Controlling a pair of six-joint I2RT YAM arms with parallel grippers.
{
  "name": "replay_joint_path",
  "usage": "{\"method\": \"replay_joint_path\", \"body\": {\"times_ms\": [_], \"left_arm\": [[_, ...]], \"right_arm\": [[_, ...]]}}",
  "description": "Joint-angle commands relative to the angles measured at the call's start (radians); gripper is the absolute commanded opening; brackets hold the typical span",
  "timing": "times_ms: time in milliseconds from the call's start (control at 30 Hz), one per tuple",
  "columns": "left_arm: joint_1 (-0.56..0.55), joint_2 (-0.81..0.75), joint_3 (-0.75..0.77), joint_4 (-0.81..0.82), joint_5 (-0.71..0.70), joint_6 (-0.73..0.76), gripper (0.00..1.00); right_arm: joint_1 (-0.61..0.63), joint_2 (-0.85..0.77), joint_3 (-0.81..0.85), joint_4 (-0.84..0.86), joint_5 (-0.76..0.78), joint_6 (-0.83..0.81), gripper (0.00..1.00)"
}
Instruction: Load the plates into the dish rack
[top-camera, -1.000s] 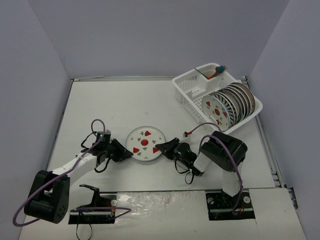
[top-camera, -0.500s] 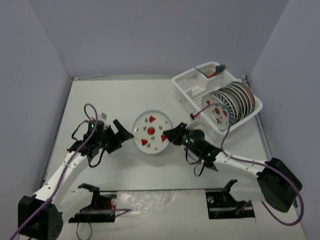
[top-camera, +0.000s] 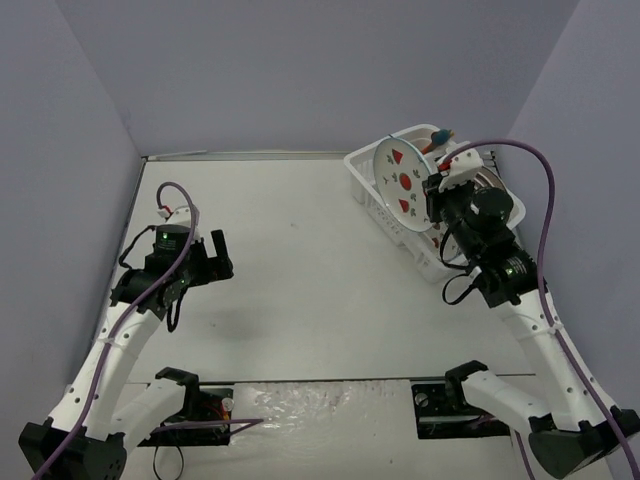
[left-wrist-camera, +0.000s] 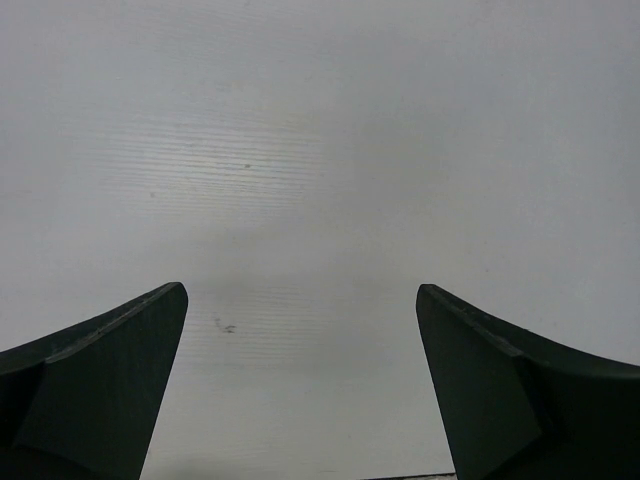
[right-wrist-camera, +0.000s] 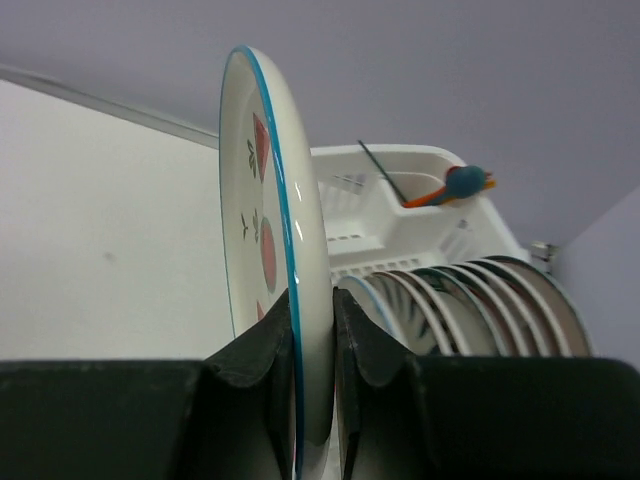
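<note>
My right gripper (right-wrist-camera: 312, 318) pinches the strawberry plate (right-wrist-camera: 262, 190) at its lower rim, one finger pressed on each face. The plate stands on edge, raised over the dish rack (top-camera: 362, 172), just beside the row of plates (right-wrist-camera: 470, 300) standing upright in it (can't tell if it touches the rack). My left gripper (left-wrist-camera: 300, 292) has its fingers spread wide with nothing between them, over bare table (top-camera: 300, 260), well apart from the rack. An orange-and-blue utensil (top-camera: 441, 138) sits in the corner cup.

Counted 1 dish rack (top-camera: 366, 186), 1 strawberry plate (top-camera: 398, 178), approx. 6 racked plates (right-wrist-camera: 450, 300) (rims overlapped, count unsure), 1 utensil (right-wrist-camera: 455, 187), 2 arms w/ left end effector (left-wrist-camera: 301, 292), right end effector (right-wrist-camera: 315, 300).
</note>
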Motion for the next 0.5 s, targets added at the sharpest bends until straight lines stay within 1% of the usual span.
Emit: {"method": "replay_joint_path", "body": {"times_ms": [0,67,200,467], "left_arm": [[0.008,0.011,0.041,0.000,-0.076,0.162,0.97],[0.008,0.023,0.042,-0.001,-0.094,0.185,0.97],[0.010,0.017,0.005,0.026,-0.108,0.182,0.97],[0.023,0.033,0.003,0.019,-0.127,0.180,0.97]], "right_arm": [[-0.116,0.090,0.101,-0.049,-0.118,-0.314,0.00],[-0.147,0.127,0.129,-0.066,-0.135,-0.381,0.00],[-0.181,0.181,0.160,-0.089,-0.171,-0.444,0.00],[-0.182,0.255,0.132,-0.094,-0.119,-0.502,0.00]]}}
